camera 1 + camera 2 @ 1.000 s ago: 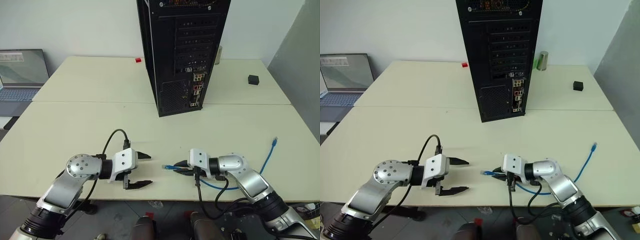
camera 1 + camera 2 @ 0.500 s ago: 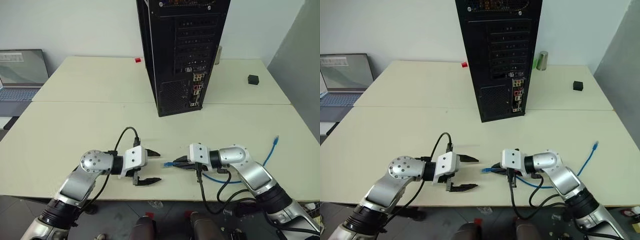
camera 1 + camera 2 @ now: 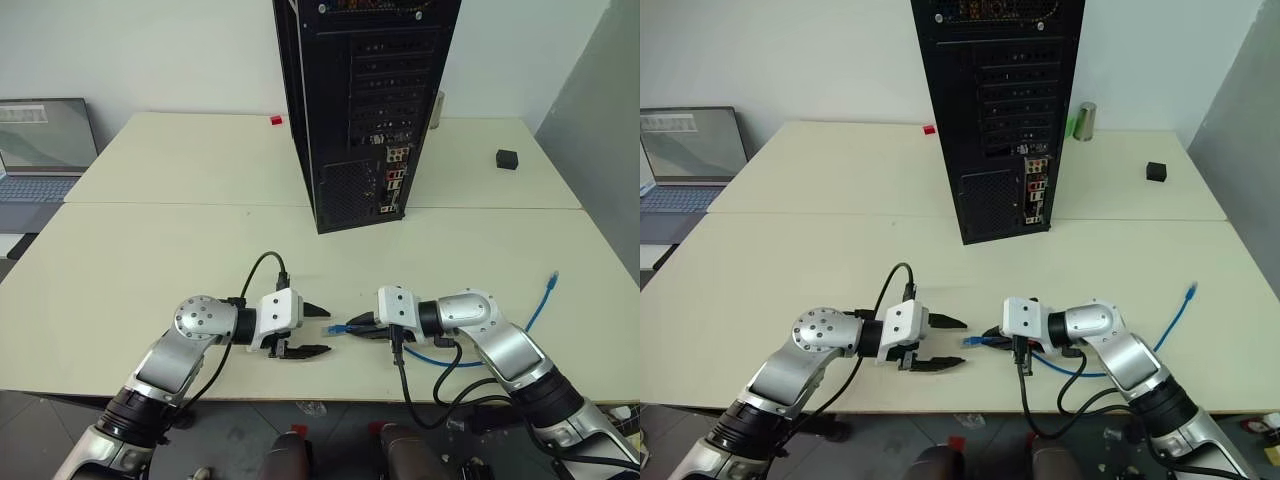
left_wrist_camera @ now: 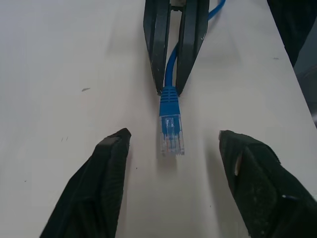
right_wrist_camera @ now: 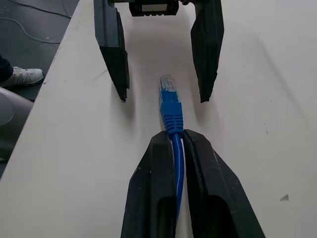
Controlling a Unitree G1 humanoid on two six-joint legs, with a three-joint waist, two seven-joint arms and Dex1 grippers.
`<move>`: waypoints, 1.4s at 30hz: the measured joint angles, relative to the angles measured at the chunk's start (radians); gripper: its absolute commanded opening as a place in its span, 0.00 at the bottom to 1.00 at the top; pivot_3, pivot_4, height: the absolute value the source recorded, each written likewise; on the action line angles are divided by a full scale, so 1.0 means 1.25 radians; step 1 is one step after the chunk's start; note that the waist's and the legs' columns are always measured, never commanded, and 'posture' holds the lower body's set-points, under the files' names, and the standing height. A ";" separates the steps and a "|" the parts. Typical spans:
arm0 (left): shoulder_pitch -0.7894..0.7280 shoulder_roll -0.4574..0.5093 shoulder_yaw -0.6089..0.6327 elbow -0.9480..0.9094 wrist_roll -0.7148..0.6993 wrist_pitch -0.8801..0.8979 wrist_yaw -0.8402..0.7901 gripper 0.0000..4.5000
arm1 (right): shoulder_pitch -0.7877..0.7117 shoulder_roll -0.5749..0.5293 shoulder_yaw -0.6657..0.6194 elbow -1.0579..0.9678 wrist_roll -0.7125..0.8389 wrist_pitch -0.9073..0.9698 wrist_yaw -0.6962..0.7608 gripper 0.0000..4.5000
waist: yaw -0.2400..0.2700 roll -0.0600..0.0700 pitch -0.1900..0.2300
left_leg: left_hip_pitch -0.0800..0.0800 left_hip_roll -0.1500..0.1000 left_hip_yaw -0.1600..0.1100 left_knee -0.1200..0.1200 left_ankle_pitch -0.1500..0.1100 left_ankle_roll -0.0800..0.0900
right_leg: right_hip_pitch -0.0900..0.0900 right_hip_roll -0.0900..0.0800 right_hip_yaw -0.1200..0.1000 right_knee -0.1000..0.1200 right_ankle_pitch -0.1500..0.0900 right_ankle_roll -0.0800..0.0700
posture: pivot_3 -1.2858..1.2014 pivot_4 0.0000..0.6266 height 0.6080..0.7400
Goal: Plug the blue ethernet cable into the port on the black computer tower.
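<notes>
- A grey laptop [image 3: 40, 145] sits far left of the black computer tower [image 3: 360, 105].
- The left gripper [image 3: 312, 330] hovers over the near edge of the table [image 3: 150, 250], in front of the tower, fingers [image 4: 106, 188] apart on either side of the cable's plug.
- The right gripper [image 3: 362, 326] faces it, fingers [image 5: 153, 193] clamped on the blue ethernet cable [image 3: 340, 328] just behind the plug.
- The cable's other end lies on the table, right of the tower.
- A small black box [image 3: 507, 159] rests right of the tower.
</notes>
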 measured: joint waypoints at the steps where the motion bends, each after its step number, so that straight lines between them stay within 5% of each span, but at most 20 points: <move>1: -0.001 -0.004 0.000 0.000 0.002 0.000 0.000 0.46 | 0.000 0.000 0.000 0.000 0.000 0.000 0.000 0.00 | 0.000 0.000 0.000 | 0.000 0.000 0.000 0.000 0.000 0.000 | 0.000 0.000 0.000 0.000 0.000 0.000 | 0.52 0.24 1.00; 10: -0.001 -0.022 -0.011 0.001 0.018 0.000 0.015 0.06 | 0.001 0.002 0.000 -0.002 0.001 0.011 0.000 0.00 | 0.000 0.000 0.000 | 0.000 0.000 -0.001 0.000 0.000 0.000 | 0.000 0.000 0.000 0.000 0.000 0.000 | 0.52 0.24 1.00; 15: -0.001 -0.023 -0.011 0.001 0.025 -0.008 0.020 0.06 | 0.001 0.001 0.000 -0.005 0.000 0.015 0.006 0.00 | 0.000 0.000 0.000 | 0.000 0.000 -0.001 0.000 0.000 0.000 | 0.000 0.000 0.000 0.000 0.000 0.000 | 0.52 0.24 1.00; 17: -0.001 -0.025 -0.012 0.002 0.029 -0.014 0.020 0.06 | 0.001 -0.001 0.000 -0.006 0.000 0.016 0.009 0.16 | 0.000 0.000 0.000 | 0.000 0.000 -0.001 0.000 0.000 0.000 | 0.000 0.000 0.000 0.000 0.000 0.000 | 0.52 0.24 1.00; 24: 0.019 -0.031 -0.011 0.004 0.060 -0.101 0.060 0.06 | -0.016 -0.040 -0.013 -0.044 0.037 0.047 0.060 0.43 | 0.000 0.000 0.000 | 0.000 0.000 -0.002 0.000 0.000 0.000 | 0.000 0.000 0.000 0.000 0.000 0.000 | 0.52 0.24 1.00; 31: 0.063 -0.037 -0.011 0.052 0.190 -0.381 0.170 0.06 | -0.027 -0.114 -0.132 -0.106 0.176 0.212 0.098 0.43 | 0.003 0.000 0.000 | 0.000 0.000 -0.004 0.000 0.000 0.000 | 0.000 -0.004 0.000 0.000 0.000 0.000 | 0.52 0.24 1.00; 37: 0.059 -0.042 0.005 0.159 0.406 -0.713 0.405 0.06 | 0.011 -0.060 -0.208 -0.142 0.298 0.387 0.006 0.46 | 0.002 0.000 0.000 | 0.000 -0.001 -0.003 0.000 0.000 0.000 | 0.000 -0.005 0.000 0.000 0.000 0.000 | 0.52 0.24 1.00; 42: 0.058 -0.047 0.048 0.189 0.564 -0.852 0.598 0.06 | 0.030 -0.001 -0.232 -0.170 0.361 0.467 -0.074 0.46 | 0.002 0.000 0.000 | 0.000 -0.001 -0.003 0.000 0.000 0.000 | 0.000 -0.005 -0.001 0.000 0.000 0.000 | 0.52 0.24 1.00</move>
